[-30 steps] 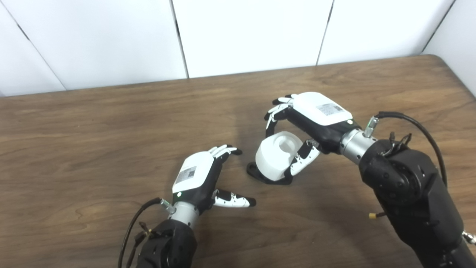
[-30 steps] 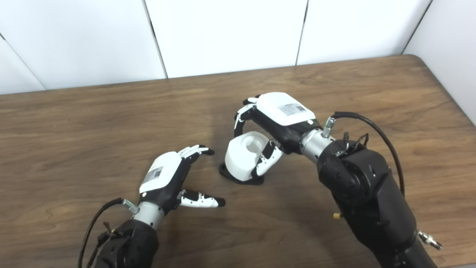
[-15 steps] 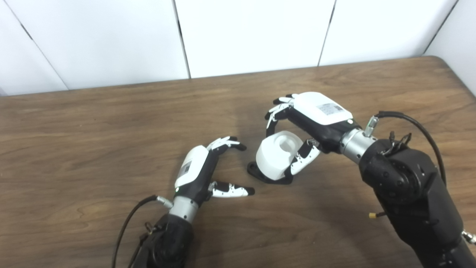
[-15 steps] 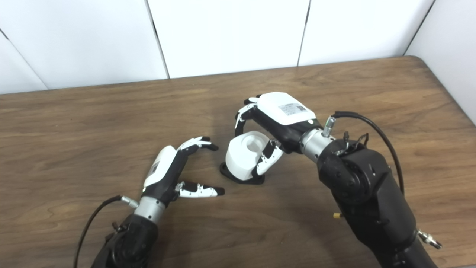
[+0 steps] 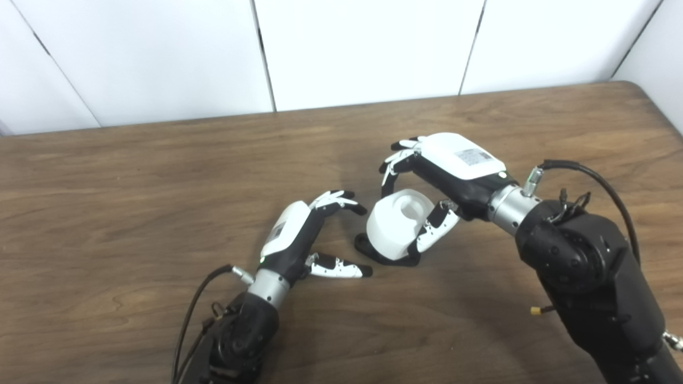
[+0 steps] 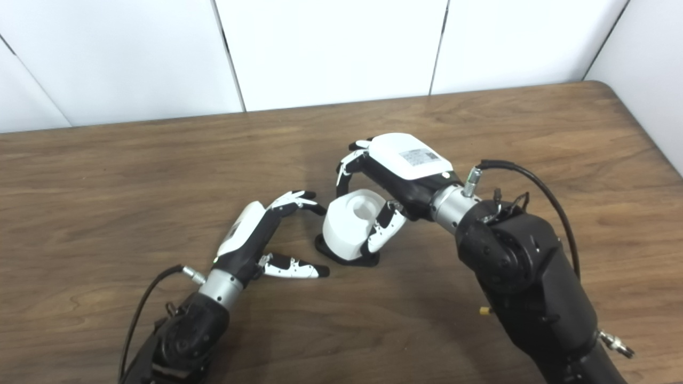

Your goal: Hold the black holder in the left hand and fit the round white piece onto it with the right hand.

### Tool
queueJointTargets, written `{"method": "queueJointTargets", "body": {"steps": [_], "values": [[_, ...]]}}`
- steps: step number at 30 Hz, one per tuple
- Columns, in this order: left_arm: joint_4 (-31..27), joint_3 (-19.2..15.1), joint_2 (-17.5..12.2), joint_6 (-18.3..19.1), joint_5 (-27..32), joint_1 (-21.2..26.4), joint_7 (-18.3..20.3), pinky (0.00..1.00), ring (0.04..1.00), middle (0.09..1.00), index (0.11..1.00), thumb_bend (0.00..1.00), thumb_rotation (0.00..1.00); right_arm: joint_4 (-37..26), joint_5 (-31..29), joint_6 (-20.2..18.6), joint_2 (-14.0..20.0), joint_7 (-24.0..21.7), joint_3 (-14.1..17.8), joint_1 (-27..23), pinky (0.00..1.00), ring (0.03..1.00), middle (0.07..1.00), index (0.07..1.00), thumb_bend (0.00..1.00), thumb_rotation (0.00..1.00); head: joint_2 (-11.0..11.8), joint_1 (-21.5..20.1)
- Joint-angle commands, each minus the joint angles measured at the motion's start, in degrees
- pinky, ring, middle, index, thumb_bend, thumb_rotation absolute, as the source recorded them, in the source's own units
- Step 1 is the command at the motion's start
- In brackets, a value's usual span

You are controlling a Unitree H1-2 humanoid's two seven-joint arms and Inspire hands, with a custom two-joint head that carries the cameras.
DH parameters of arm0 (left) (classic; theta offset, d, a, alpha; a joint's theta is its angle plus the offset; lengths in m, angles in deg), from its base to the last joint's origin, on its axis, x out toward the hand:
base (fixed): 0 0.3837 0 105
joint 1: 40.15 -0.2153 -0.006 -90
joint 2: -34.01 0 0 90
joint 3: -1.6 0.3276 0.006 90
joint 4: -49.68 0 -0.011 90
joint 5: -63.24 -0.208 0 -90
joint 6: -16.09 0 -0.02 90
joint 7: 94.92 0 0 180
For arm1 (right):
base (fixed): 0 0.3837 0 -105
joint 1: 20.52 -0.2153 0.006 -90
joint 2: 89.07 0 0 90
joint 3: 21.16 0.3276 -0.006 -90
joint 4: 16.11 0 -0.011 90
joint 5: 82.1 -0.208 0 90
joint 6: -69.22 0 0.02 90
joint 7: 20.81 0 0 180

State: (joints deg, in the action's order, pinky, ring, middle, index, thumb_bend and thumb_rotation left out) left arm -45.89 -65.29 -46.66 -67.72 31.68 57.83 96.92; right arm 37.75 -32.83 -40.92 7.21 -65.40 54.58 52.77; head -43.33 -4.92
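The round white piece (image 5: pixel 395 224) sits tilted on the black holder (image 5: pixel 368 249), which rests on the table. My right hand (image 5: pixel 445 170) arches over the white piece, thumb on its right side and fingers curled behind it, shut on it. My left hand (image 5: pixel 304 232) is open just left of the holder, turned on edge. Its fingers (image 5: pixel 341 198) reach toward the white piece's left side and its thumb points at the holder's base. It touches neither as far as I can see.
The wooden table (image 5: pixel 133 176) runs back to a white panelled wall (image 5: pixel 341 48). Its right edge and far right corner (image 5: pixel 640 88) show at the upper right.
My left hand has moved right and forward toward the holder and rolled onto its edge. My right hand and the white piece have stayed put. The camera has shifted slightly.
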Motion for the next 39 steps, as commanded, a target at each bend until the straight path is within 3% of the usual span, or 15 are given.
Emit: {"method": "queueJointTargets", "body": {"steps": [1,14,24,25,26,27,39], "values": [[2.45,1.58,-0.9,2.69,-1.18,0.67,3.18,0.89,0.945,0.887,0.67,0.82,0.03,-1.05,0.13,0.0,-0.36,-0.02,0.18,-1.71,0.95,0.929,0.793,0.484,0.52,0.14,-0.05,-0.09],[3.3,7.43,-2.51,4.41,-16.38,4.6,1.77,0.93,0.92,0.863,0.613,0.86,0.13,-1.47,0.46,-0.61,-1.47,0.18,0.6,-0.75,0.95,0.937,0.8,0.484,0.52,0.14,-0.28,0.09],[1.74,9.6,-2.79,6.46,-23.58,4.7,2.38,0.98,0.931,0.859,0.586,0.85,0.12,-1.56,-0.25,-0.67,-1.39,0.6,1.4,-0.13,0.95,0.939,0.806,0.484,0.52,0.13,-0.53,0.73],[1.67,9.69,-2.84,6.54,-23.98,4.75,2.43,0.98,0.932,0.858,0.54,0.69,0.09,-1.57,-0.37,-0.64,-1.37,0.65,1.49,-0.08,0.95,0.939,0.806,0.484,0.52,0.13,-0.53,0.73],[1.63,9.77,-2.89,6.56,-24.31,4.81,2.46,0.97,0.932,0.858,0.512,0.59,0.08,-1.61,-0.43,-0.7,-1.34,0.61,1.56,-0.05,0.95,0.939,0.806,0.484,0.52,0.13,-0.53,0.73],[1.57,9.8,-2.93,6.56,-24.54,4.85,2.54,0.97,0.931,0.857,0.502,0.56,0.07,-1.64,-0.49,-0.73,-1.33,0.58,1.61,-0.03,0.95,0.939,0.808,0.484,0.52,0.13,-0.53,0.73],[1.73,9.24,-2.6,5.69,-23.26,5.05,2.89,0.95,0.913,0.817,0.485,0.52,0.06,-1.39,-0.89,-0.36,-0.9,0.86,2.43,-0.16,0.86,0.931,0.801,0.484,0.52,0.13,-1.13,0.82]]}}
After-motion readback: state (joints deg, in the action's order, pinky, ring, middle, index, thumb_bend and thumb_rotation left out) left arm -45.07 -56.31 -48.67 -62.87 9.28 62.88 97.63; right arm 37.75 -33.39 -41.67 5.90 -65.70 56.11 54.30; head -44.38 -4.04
